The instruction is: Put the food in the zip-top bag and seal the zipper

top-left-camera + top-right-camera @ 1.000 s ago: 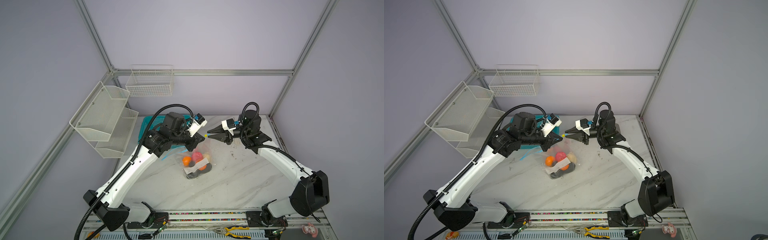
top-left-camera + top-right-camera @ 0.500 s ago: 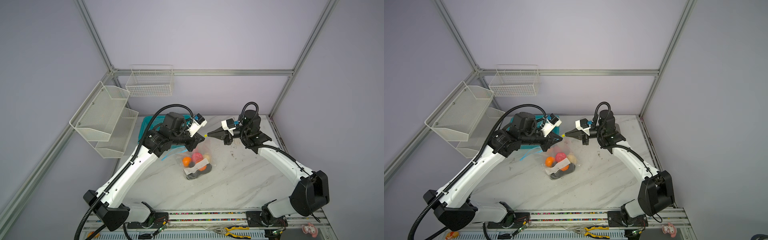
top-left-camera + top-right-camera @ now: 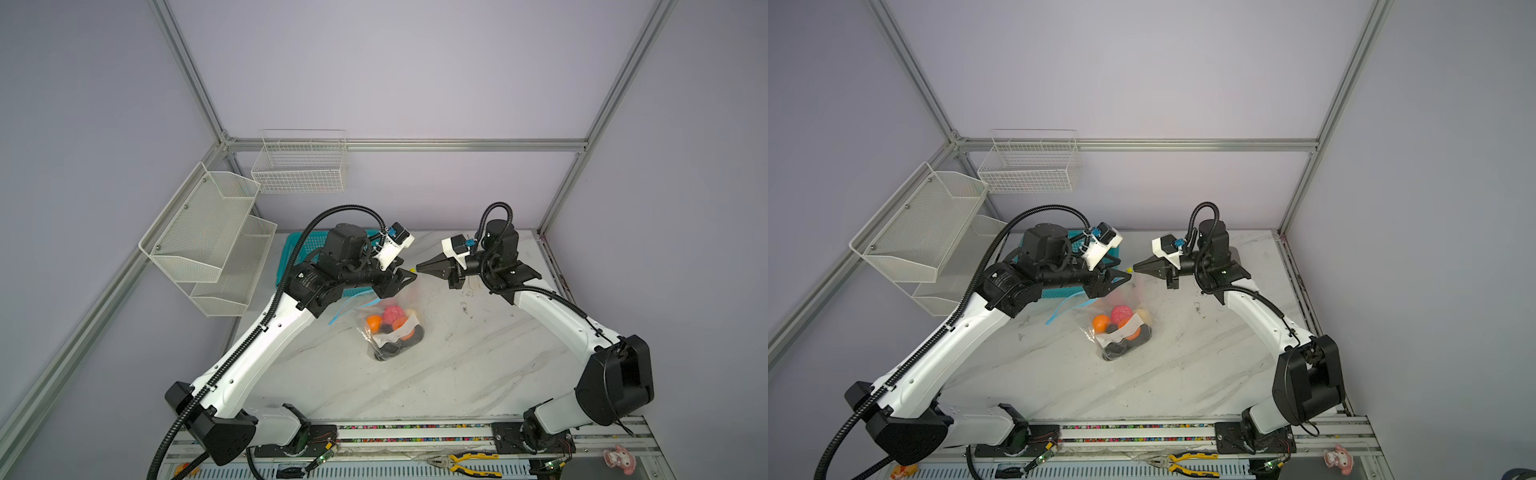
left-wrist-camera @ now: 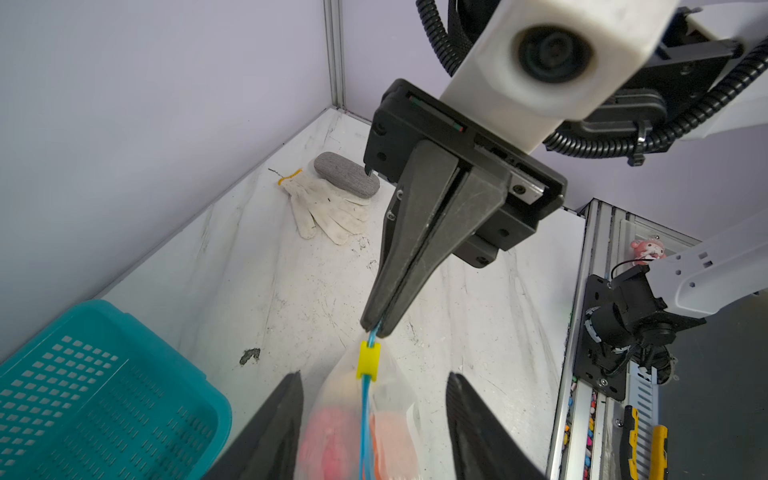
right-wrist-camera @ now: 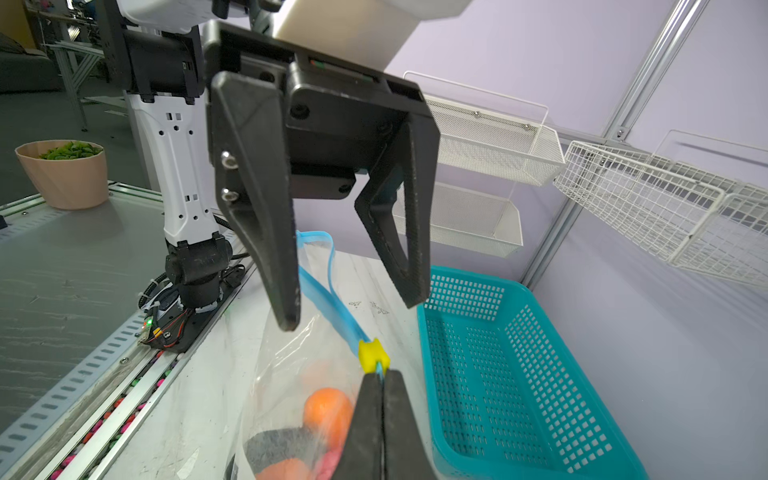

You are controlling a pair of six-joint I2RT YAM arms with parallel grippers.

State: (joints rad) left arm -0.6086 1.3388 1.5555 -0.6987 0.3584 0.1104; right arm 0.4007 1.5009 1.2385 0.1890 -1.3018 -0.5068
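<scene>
The right gripper (image 4: 376, 328) is pinched closed on the zipper (image 5: 332, 307) end (just past the yellow slider (image 4: 368, 360)); the left gripper (image 5: 351, 311) stands spread astride the strip, gripping nothing, above the zip-top bag (image 3: 376, 347) of food (image 3: 390, 313) sagging onto the table (image 3: 457, 365)
</scene>
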